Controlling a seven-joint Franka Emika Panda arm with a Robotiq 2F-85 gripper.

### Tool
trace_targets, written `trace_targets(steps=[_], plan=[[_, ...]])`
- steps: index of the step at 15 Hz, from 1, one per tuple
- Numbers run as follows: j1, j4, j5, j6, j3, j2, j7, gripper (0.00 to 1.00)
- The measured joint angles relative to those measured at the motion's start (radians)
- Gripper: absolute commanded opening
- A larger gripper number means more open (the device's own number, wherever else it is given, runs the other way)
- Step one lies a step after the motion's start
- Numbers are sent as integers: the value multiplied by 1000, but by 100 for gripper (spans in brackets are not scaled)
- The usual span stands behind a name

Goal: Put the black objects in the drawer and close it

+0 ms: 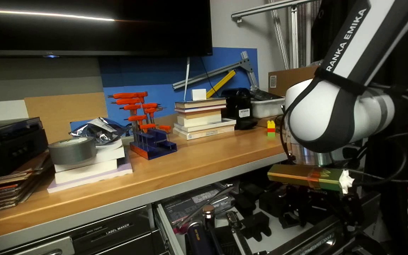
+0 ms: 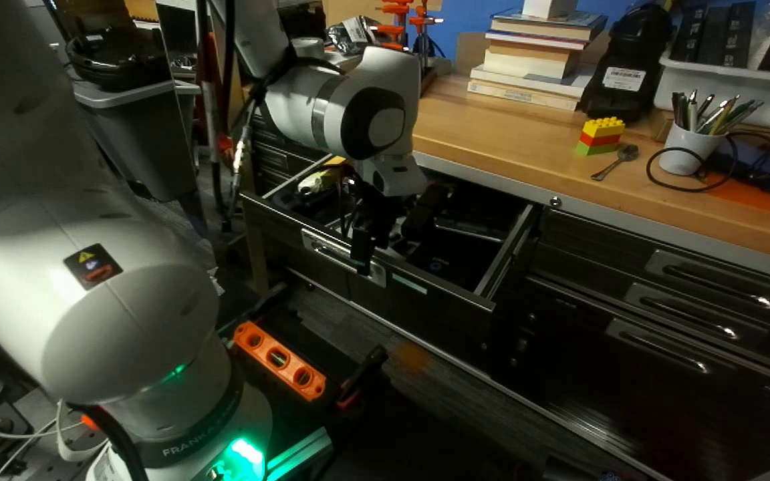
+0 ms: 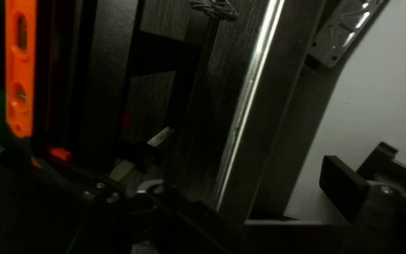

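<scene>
The wide drawer (image 1: 168, 226) is pulled out of the dark cabinet. Its dark front with a pale handle strip shows in an exterior view (image 2: 442, 304), and its metal front rim crosses the wrist view (image 3: 247, 102). Several blocky black objects (image 1: 257, 224) lie inside on the light grey floor; one shows at the right of the wrist view (image 3: 381, 160). My gripper (image 2: 373, 248) is open at the drawer front, fingers wide apart. One finger is outside the front panel, the other inside above the drawer floor. Whether they touch the panel cannot be told. The gripper (image 3: 248, 187) holds nothing visible.
The drawer also holds a dark bottle (image 1: 198, 239), a boxed item (image 1: 198, 202) and other tools. The wooden tabletop (image 2: 492, 140) overhangs the drawer's back. An orange level (image 2: 278, 361) lies below, near the robot base. Books (image 1: 204, 120) and a hex-key rack (image 1: 154, 141) stand on the table.
</scene>
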Motion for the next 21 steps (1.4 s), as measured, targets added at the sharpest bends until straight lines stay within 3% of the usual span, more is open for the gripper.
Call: trace_targets(steps=[6, 11, 17, 21], plan=[[0, -1, 274, 189, -26, 86, -203, 100], [2, 16, 487, 274, -13, 98, -393, 100], [7, 131, 603, 281, 53, 156, -545, 100], [37, 198, 613, 286, 64, 194, -575, 100]])
